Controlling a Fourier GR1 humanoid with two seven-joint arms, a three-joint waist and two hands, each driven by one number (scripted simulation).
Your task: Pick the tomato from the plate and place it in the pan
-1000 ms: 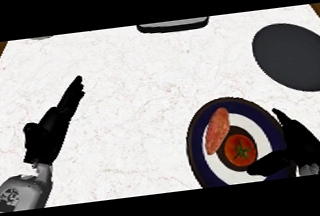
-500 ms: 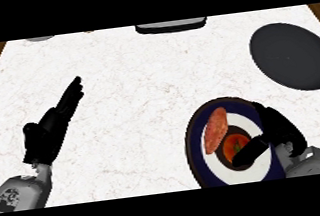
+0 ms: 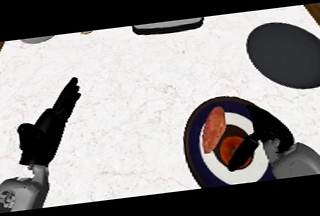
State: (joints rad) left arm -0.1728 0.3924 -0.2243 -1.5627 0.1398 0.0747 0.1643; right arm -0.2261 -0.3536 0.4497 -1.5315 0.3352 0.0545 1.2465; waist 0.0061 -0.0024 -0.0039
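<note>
My right hand (image 3: 264,135) curls round the tomato (image 3: 233,148) on the plate (image 3: 193,135); the tomato looks round, no clear long axis. My left hand (image 3: 47,131) rests with fingers straight.

kitchen setting, shown by white marble counter (image 3: 152,80) with wooden floor seen past its left and right edges. dark pan (image 3: 289,54) set on counter at far right, handle toward counter's right edge. dark-rimmed plate (image 3: 192,149) with food laid near counter's near edge. grey vessel (image 3: 168,26) and small dish (image 3: 38,39) cut off at counter's far edge.
</note>
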